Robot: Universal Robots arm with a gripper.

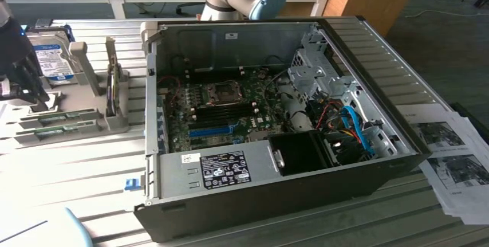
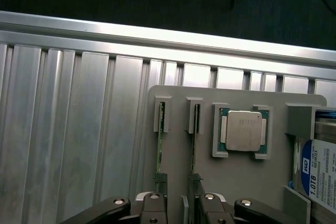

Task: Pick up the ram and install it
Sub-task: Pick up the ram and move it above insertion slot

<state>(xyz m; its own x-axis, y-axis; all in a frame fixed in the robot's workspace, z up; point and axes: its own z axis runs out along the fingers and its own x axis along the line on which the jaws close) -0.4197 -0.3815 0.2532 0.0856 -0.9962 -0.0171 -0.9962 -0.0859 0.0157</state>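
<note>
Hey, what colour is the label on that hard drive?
The hard drive's label is blue and white, clearest in the exterior view.

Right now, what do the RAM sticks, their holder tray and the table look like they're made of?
RAM sticks: thin green board seen edge-on, likely fibreglass circuit board.
Holder tray: matte grey with moulded slots, probably plastic, perhaps printed.
Table: ribbed, with a bright silvery sheen, looks like aluminium profile.

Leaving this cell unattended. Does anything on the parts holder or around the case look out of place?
Nothing serious. In the grey holder, both ram sticks stand straight in their slots and the processor sits square in its pocket. Only the papers beside the computer case, at the exterior view's right, lie untidily fanned.
</note>
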